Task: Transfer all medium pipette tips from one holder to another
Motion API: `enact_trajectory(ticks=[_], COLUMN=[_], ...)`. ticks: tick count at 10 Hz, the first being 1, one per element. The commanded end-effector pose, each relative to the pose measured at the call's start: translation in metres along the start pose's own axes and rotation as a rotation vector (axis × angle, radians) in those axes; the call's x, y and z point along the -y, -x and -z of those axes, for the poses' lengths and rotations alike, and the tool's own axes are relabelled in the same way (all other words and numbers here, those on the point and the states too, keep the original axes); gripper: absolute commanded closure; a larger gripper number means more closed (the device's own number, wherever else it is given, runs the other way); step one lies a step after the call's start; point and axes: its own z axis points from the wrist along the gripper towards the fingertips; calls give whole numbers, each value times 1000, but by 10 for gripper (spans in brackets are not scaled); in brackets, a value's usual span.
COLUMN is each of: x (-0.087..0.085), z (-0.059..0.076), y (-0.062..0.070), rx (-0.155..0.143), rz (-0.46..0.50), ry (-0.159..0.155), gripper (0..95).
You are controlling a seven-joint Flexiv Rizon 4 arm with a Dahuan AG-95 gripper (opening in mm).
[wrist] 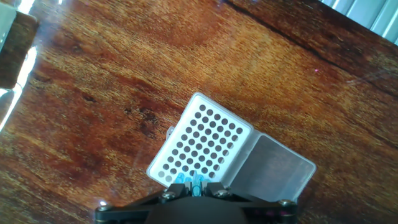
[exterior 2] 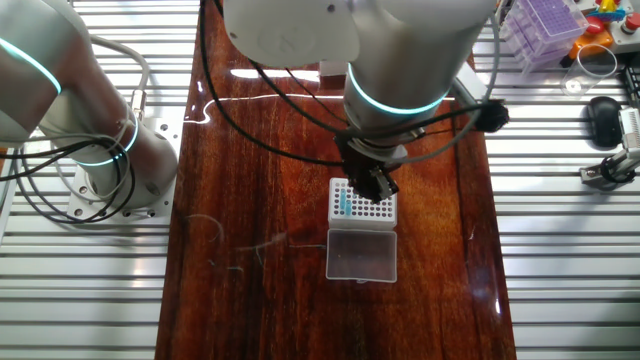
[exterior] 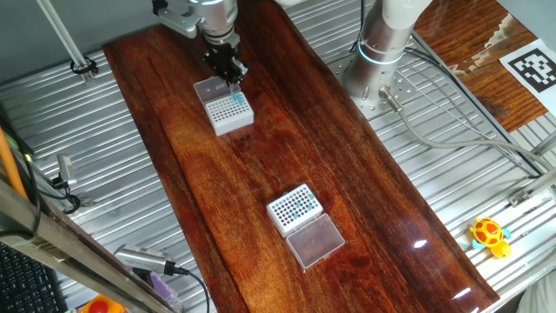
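- Desk [exterior: 365, 183]: a long dark wooden board set on ribbed metal; it carries two white tip holders placed well apart, so that each transfer means a clear carry from one to the other.
- Arm: its base stands at the far right in one fixed view, and its wrist hangs straight down over the far holder [exterior: 229, 110], which keeps a tip upright for a vertical hole.
- Holders: the far holder has its clear lid folded open and lying flat beside it, leaving the hole grid exposed. The near holder [exterior: 294, 209] lies likewise, its clear lid [exterior: 315, 240] flat on the near side.
- End effector [exterior: 234, 80]: poised well above one edge of the far holder. In the hand view a teal tip [wrist: 195, 184] shows between the fingers, so it appears clenched on a single tip.
- Medium pipette tips [exterior: 301, 205]: a cluster of blue dots sits in the near holder. In the other fixed view a teal column [exterior 2: 344, 203] also stands along the left edge of the holder under the arm. Most holes there look vacant.
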Motion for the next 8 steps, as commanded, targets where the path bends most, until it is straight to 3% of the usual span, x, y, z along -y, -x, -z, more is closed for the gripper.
enact_trajectory(ticks=[1,8], x=[-1,-3], z=[-6,-14], y=[-1,-3], rx=[4,4], rz=[-3,-7], ry=[-3,-7], gripper=[950,950])
